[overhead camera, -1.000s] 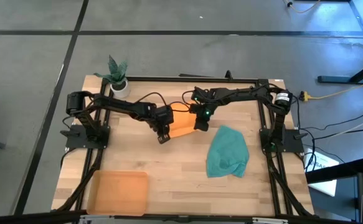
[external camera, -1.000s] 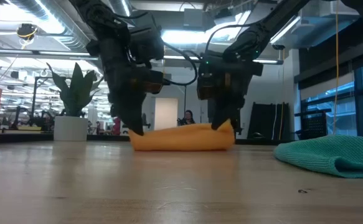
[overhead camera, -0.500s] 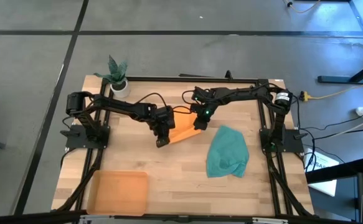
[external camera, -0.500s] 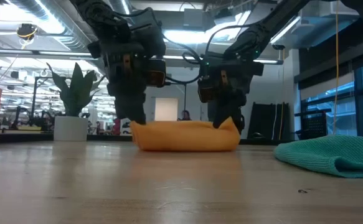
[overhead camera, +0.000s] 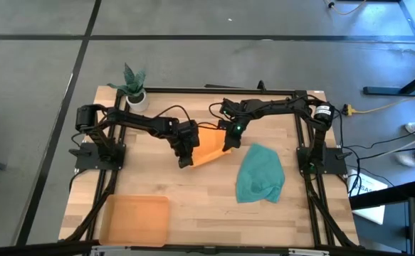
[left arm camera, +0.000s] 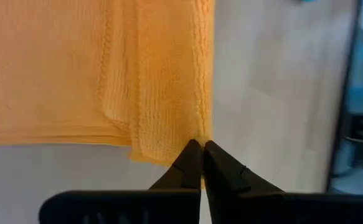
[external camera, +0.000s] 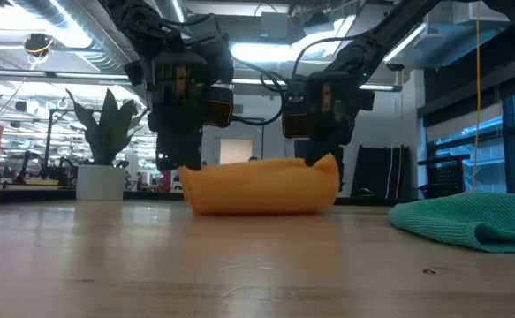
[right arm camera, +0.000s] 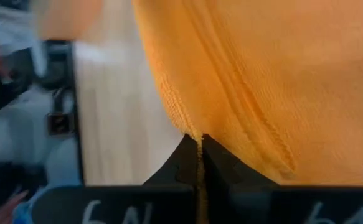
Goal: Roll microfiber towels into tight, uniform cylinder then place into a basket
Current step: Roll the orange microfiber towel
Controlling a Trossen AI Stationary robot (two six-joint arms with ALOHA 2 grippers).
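L gripper [overhead camera: 185, 161] & R gripper [overhead camera: 228, 145] each pinch a corner of the bright orange microfiber towel [overhead camera: 208, 144], fingers pressed together, mid-table.

You have 1 small white plant pot [overhead camera: 136, 97] with a green leafy plant [overhead camera: 131, 77] at the far left corner of the wooden table [overhead camera: 193, 199]. To the right of the table, cables [overhead camera: 385, 107] trail across the grey floor [overhead camera: 193, 18].
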